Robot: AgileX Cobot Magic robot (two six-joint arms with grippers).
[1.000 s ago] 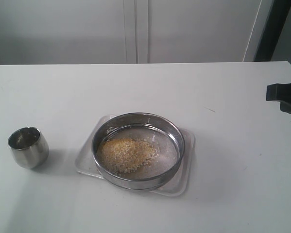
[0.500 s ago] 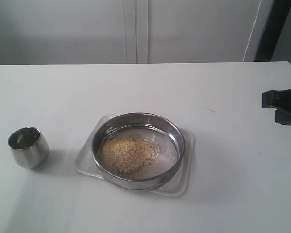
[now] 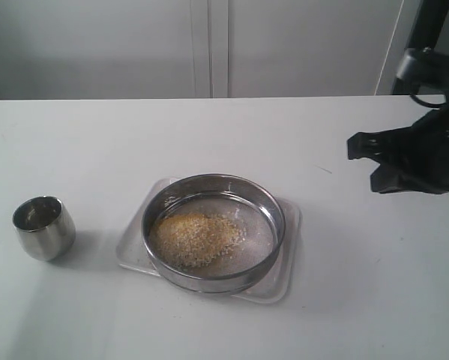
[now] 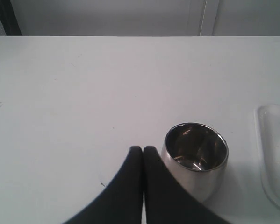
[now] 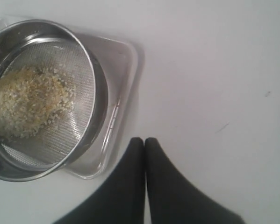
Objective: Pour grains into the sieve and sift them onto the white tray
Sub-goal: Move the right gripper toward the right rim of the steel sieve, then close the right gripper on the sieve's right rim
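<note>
The round steel sieve (image 3: 213, 231) rests on the white tray (image 3: 283, 277) in the middle of the table. A heap of yellow and pale grains (image 3: 194, 238) lies on its mesh, toward its left side. The right wrist view shows the same sieve (image 5: 93, 98), grains (image 5: 25, 100) and tray (image 5: 123, 88). My right gripper (image 3: 357, 148) hangs shut and empty above the table, to the right of the tray; its tips (image 5: 144, 140) are pressed together beside the tray's corner. My left gripper (image 4: 142, 149) is shut and empty, close beside the steel cup (image 4: 196, 156).
The small steel cup (image 3: 44, 226) stands upright at the left of the table, apart from the tray, and looks empty. A pale wall runs behind the table's far edge. A dark upright (image 3: 426, 37) stands at the back right.
My right arm has come in from the right edge toward the middle, and far more of it shows now. Sieve, tray, grains and cup have not moved.
</note>
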